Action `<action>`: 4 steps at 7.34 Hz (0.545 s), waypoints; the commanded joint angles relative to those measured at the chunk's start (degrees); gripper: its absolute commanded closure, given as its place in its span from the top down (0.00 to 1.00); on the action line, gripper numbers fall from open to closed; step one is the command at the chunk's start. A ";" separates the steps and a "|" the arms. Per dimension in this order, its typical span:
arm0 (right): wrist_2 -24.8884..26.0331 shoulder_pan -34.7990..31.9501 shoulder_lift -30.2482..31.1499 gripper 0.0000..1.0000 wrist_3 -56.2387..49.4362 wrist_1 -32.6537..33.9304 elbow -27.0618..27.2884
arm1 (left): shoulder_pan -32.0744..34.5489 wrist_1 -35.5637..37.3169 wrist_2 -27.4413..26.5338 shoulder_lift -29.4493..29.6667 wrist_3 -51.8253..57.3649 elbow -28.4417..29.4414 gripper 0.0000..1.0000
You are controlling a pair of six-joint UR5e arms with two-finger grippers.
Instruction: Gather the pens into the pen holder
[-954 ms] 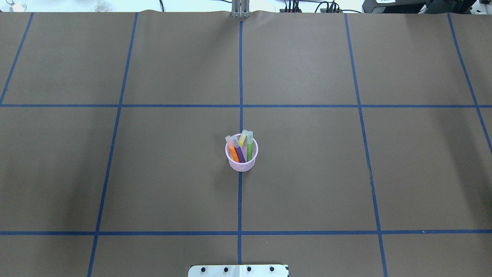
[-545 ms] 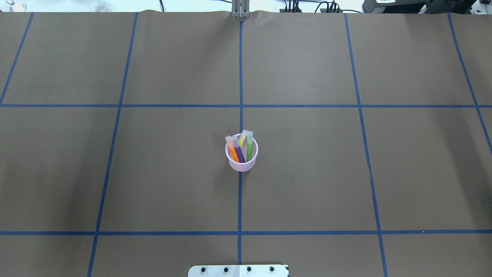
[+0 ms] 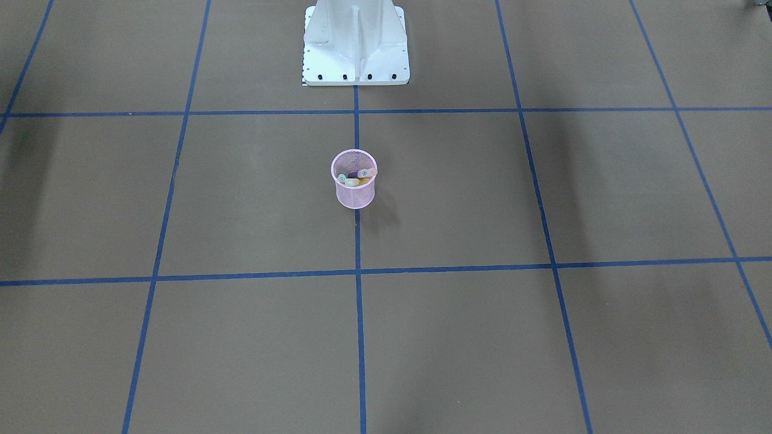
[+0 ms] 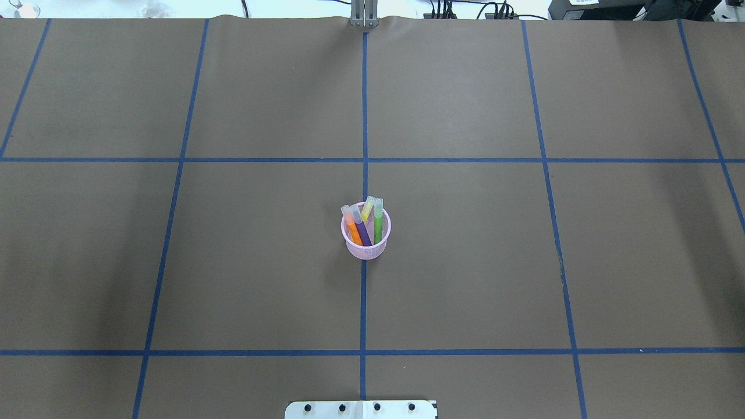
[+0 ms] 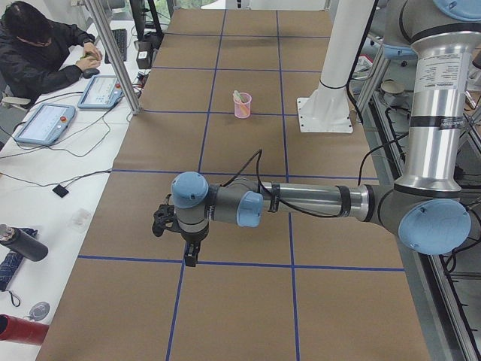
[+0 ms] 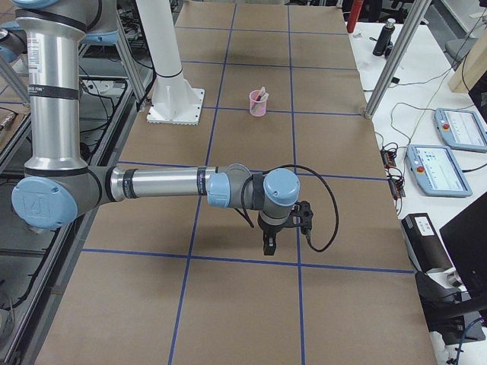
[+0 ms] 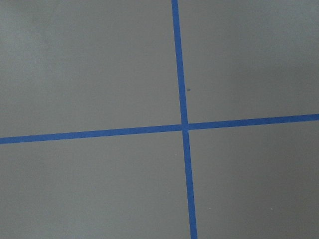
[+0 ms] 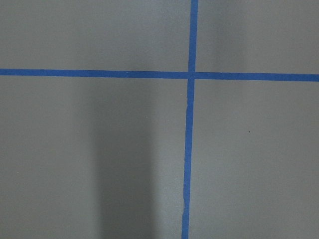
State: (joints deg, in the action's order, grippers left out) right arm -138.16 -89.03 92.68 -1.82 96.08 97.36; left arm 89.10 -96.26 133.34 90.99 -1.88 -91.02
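Observation:
The pink wire-mesh pen holder (image 4: 365,249) stands upright at the table's middle, on the central blue tape line. In it stand the orange pen (image 4: 353,228), purple pen (image 4: 363,232), green pen (image 4: 378,228) and yellow pen (image 4: 367,210), caps up. The holder also shows in the front-facing view (image 3: 354,194) and both side views (image 5: 242,109) (image 6: 258,106). My left gripper (image 5: 192,256) and right gripper (image 6: 268,245) show only in the side views, pointing down over bare table far from the holder. I cannot tell whether they are open or shut.
Brown paper with a blue tape grid (image 4: 363,160) covers the table. The robot's white base (image 3: 356,42) stands at the near edge. An operator (image 5: 37,53) sits at a side bench with control tablets (image 5: 45,124). Both wrist views show only paper and tape.

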 commanded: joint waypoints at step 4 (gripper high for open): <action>0.00 0.00 -0.13 1.00 0.06 -0.01 0.20 | -0.42 -0.51 -0.10 0.50 0.03 1.11 1.00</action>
State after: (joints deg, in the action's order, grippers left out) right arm -138.16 -89.03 92.57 -1.76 96.06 97.52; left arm 88.72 -96.64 133.25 91.38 -1.89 -90.33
